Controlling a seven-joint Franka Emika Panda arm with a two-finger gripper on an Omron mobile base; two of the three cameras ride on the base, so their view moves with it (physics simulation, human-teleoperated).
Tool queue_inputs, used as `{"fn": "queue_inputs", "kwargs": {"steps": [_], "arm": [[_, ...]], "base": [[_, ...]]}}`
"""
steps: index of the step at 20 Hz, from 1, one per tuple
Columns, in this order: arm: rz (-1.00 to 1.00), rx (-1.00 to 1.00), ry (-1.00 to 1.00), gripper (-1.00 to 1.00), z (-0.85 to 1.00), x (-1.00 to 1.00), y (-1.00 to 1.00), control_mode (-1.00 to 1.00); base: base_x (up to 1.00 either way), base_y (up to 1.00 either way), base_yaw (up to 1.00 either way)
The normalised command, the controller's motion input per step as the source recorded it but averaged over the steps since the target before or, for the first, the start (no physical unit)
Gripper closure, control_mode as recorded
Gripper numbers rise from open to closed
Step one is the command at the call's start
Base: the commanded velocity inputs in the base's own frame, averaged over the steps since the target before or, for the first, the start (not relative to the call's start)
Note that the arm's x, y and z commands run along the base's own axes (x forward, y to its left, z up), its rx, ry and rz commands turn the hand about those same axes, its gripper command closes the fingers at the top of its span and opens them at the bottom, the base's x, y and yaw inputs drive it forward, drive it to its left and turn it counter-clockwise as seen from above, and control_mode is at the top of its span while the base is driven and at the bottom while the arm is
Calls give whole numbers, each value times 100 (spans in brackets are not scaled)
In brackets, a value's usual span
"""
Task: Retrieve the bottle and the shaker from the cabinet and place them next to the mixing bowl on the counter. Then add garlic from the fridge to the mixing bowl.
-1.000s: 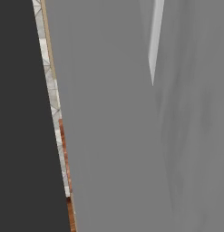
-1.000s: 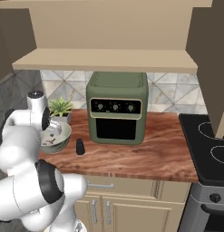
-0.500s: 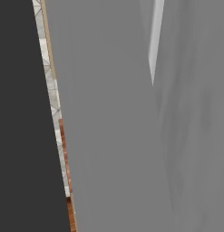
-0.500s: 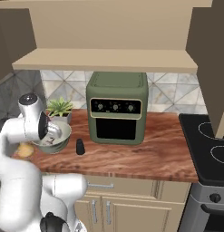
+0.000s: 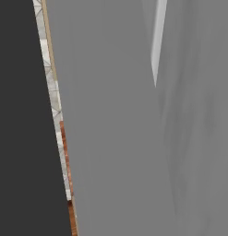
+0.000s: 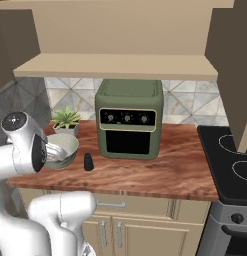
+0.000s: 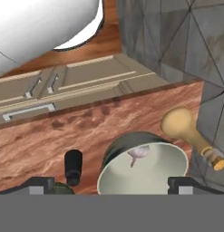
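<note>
In the hand view the pale mixing bowl stands on the wooden counter right below my gripper. A garlic bulb lies inside it. The gripper is open and holds nothing, its two dark fingertips set wide on either side of the bowl. A small black shaker stands upright just left of the bowl. The tan bottle with an orange cap stands upright right of the bowl, by the tiled wall. From the right base camera, the bowl and shaker sit at the counter's left end, partly behind my arm.
A green toaster oven stands mid-counter, with a potted plant behind the bowl and a stove at the right. An open cabinet shelf hangs overhead. A grey panel fills most of the left base view.
My arm's upper joint has swung left and lower, covering more of the bowl. The bowl, shaker and oven have stayed put.
</note>
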Motion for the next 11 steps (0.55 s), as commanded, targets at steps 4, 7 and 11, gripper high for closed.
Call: {"fn": "queue_inputs", "kwargs": {"steps": [4,7,11], "arm": [[-4,-5,-13,-100,50,-87,-36,-100],[-8,-7,-12,-100,45,-90,-45,-100],[-11,-3,-17,-100,11,-94,-49,-100]], "base": [[0,0,0],[0,0,0],[0,0,0]]}}
